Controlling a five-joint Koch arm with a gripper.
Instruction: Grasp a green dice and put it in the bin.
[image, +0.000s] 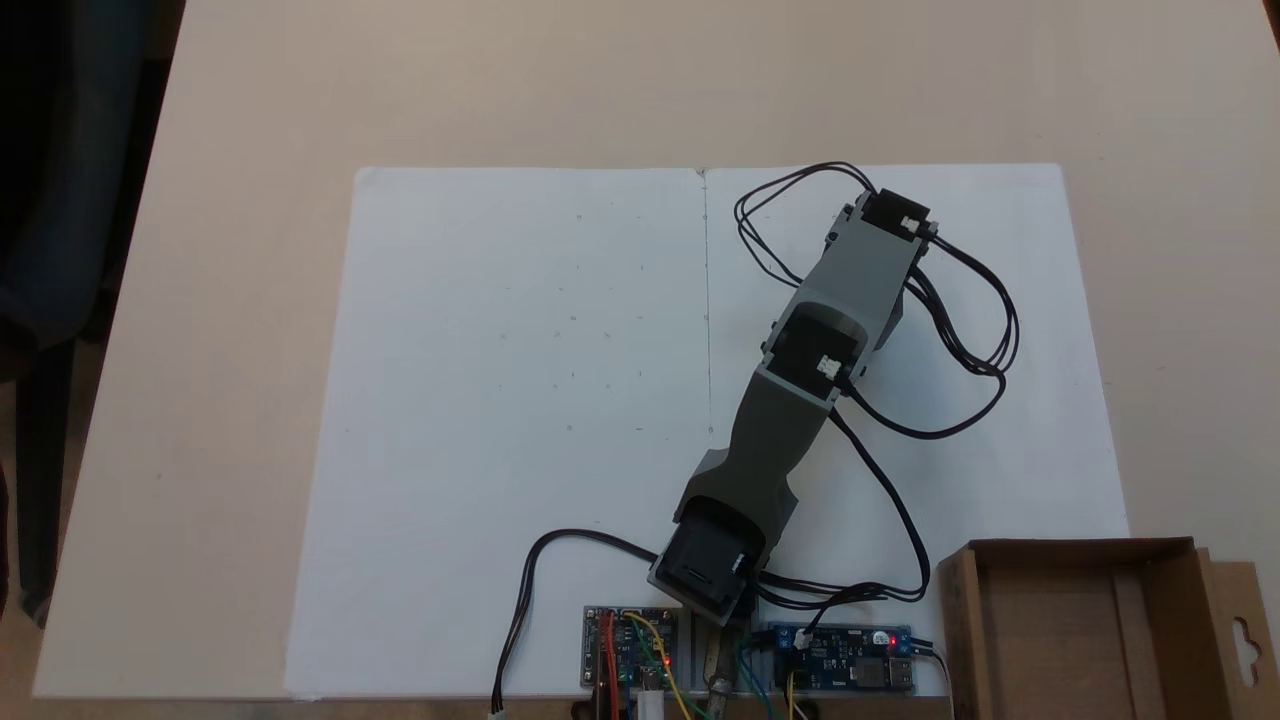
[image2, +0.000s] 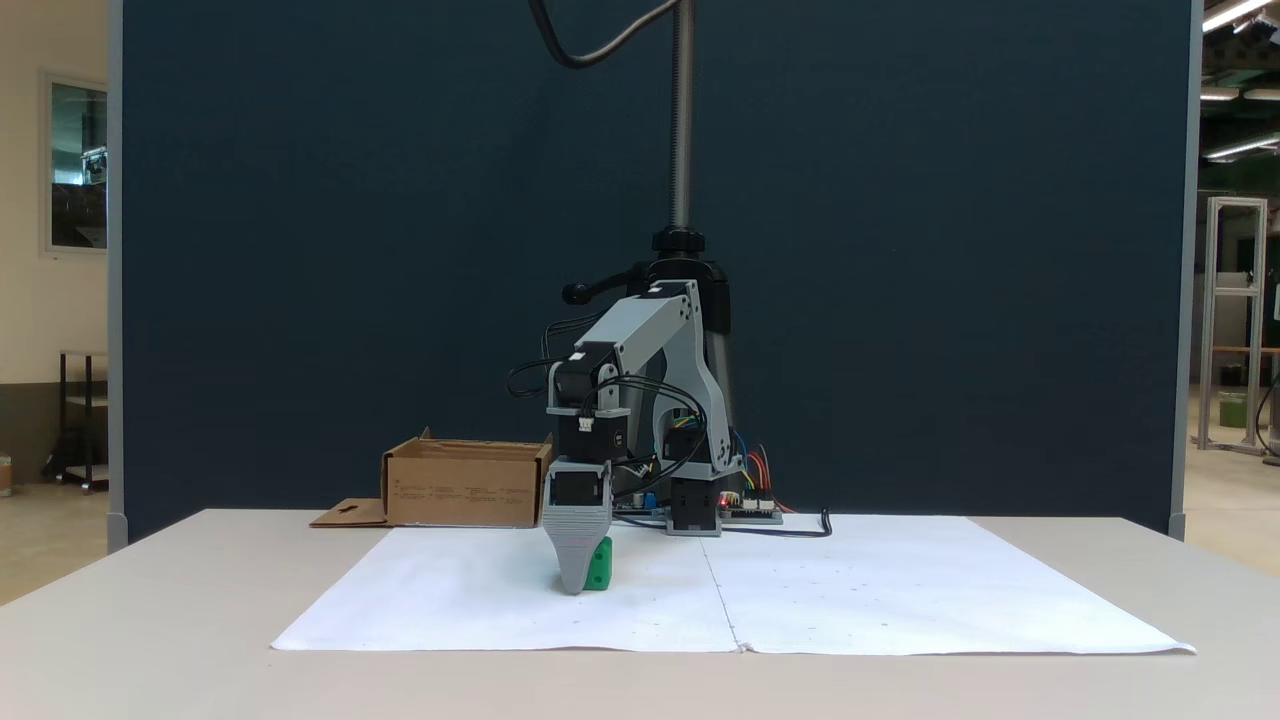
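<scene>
Where white paper lies, gripper touches green dice.

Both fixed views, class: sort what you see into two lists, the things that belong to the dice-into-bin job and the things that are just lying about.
Belongs to the job:
- green dice, on the white paper beside the gripper's fingers
- bin, an open cardboard box
- gripper, tip down at the paper

Just lying about:
- white paper
- circuit boards
- black cables
</scene>
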